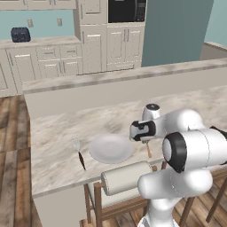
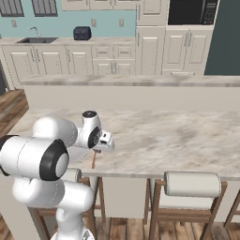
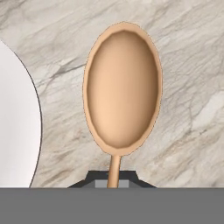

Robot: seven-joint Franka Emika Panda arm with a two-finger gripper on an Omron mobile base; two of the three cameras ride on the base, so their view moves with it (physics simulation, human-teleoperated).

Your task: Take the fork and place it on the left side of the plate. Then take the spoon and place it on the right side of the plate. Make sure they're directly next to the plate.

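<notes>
**Robot Arm Holds Wooden Spoon Beside Plate**

As the white arm bends forward over the marble counter (image 1: 57, 133), its upper links fold back toward the base and its wrist turns down so that the gripper (image 3: 113, 180) points at the countertop to the right of the plate (image 1: 111, 148). Seen from the left base view, the hand sits just beyond the plate's right rim, with the thin handle of the spoon (image 3: 122, 87) hanging below it, tilted slightly and reaching down to the stone. From the right base view, the same orange-brown handle shows under the hand, near the counter's front edge.

Looking along the fingers, the hand view shows the 2 dark tips clamped on the spoon's handle, its oval bowl facing up toward the camera above marble. The plate's curved white edge lies at the left of that view, near the bowl but apart from it; whether the spoon rests on the counter or hangs just above it cannot be told.

On the plate's left side lies the fork (image 1: 79, 153), silvery tines pointing away from the robot and dark handle toward the counter's front edge, just beside the rim.

Behind the counter stand pale cabinets, a dark toaster (image 1: 20, 34) and a black microwave (image 1: 127, 10). No brand, label or writing can be read anywhere.
</notes>
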